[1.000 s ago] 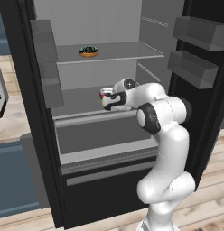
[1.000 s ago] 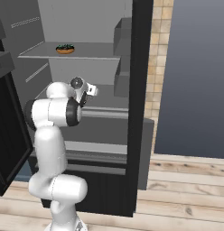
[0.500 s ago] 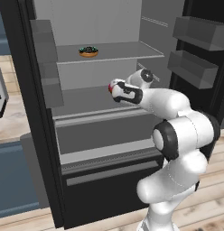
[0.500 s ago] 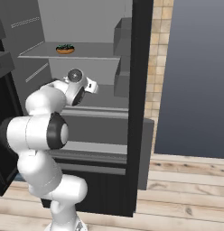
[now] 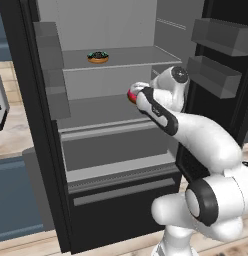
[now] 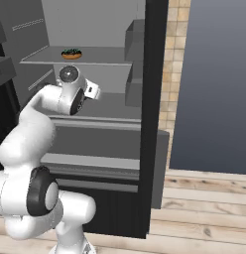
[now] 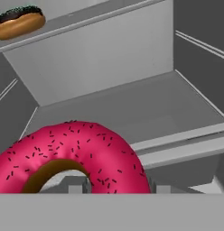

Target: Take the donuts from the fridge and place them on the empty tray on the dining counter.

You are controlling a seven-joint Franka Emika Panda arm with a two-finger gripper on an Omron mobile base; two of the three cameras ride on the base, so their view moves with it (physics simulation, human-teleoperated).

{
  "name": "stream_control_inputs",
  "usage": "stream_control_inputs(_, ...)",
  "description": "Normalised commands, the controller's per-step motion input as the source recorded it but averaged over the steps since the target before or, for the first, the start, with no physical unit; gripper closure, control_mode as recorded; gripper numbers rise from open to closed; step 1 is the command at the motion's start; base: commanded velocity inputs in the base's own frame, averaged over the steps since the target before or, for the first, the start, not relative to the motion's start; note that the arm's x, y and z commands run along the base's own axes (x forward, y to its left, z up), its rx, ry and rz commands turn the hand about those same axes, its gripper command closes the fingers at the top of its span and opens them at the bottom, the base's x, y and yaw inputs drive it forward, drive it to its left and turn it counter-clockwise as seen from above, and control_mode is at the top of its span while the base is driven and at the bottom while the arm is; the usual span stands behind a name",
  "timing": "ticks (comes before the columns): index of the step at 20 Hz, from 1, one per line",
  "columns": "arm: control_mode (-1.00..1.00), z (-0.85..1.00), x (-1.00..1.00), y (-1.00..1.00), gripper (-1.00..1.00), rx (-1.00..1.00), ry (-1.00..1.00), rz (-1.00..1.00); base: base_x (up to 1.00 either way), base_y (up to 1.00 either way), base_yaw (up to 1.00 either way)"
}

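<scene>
Pink donut (image 7: pixel 73 155) held in the gripper (image 5: pixel 134 95), just over the middle fridge shelf (image 5: pixel 96 107), jaws clamped on it part-way closed. Chocolate donut (image 5: pixel 98 57) on the shelf above, well apart. Fridge (image 6: pixel 152 99) doors open. Step in hand, by judgement: carrying the first donut out. Next: clear the shelf and door bins (image 5: pixel 216 75) without bumping, then head for the tray on the dining counter.
</scene>
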Motion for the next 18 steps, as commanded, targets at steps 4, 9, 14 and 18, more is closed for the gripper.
stream_control_inputs(4, -1.00, 0.47, -1.00, -0.01, 1.00, -0.07, -0.02, 0.00, 0.00, 0.00, 0.00)
stream_control_inputs(9, -1.00, 0.25, -1.00, -0.23, 1.00, -0.01, -0.19, 0.00, 0.00, 0.00, 0.00)
stream_control_inputs(14, -1.00, 0.44, -1.00, -0.15, 1.00, 0.04, -0.04, 0.00, 0.00, 0.00, 0.00)
stream_control_inputs(18, -1.00, 0.64, -1.00, -0.02, 1.00, 0.11, 0.00, 0.00, 0.00, 0.00, 0.00)
